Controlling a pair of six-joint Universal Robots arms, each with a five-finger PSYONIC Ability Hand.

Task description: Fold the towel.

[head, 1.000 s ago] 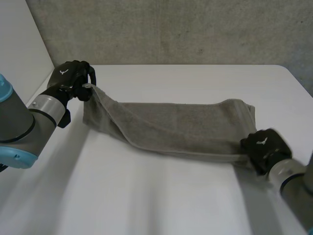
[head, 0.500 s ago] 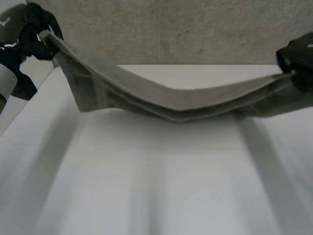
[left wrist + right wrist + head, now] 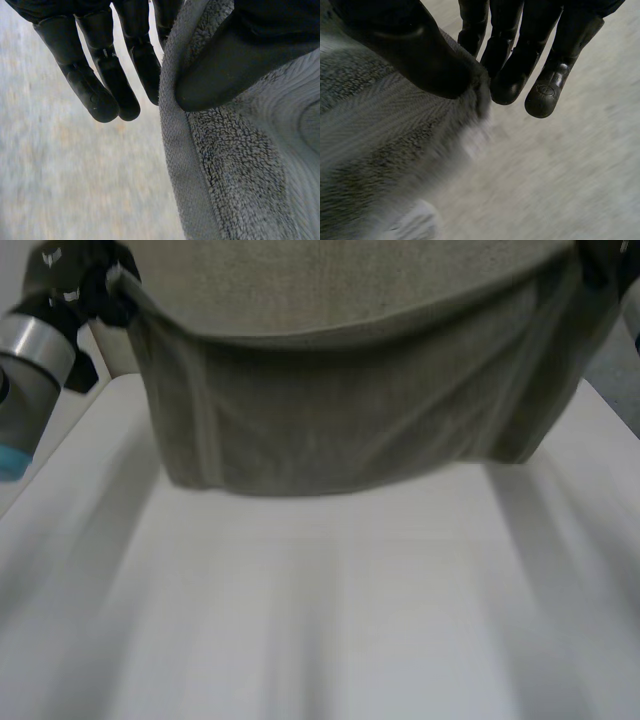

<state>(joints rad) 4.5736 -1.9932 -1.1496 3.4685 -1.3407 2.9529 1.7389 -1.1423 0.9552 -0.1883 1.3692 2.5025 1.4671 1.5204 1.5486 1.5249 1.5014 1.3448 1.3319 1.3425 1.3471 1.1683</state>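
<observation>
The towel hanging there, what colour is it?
Plain grey terry; the left wrist view shows the towel best.

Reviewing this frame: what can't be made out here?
Head view: the right hand runs off the upper edge, so its top is cut off.
Head view: the hanging towel hides the far table.
Left wrist view: cloth covers a pinching finger of the left hand.
Right wrist view: the thumb of the right hand covers the pinched towel edge.

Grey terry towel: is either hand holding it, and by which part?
Both. The left hand pinches one upper corner of the grey terry towel between thumb and fingers; the right hand pinches the other.
</observation>
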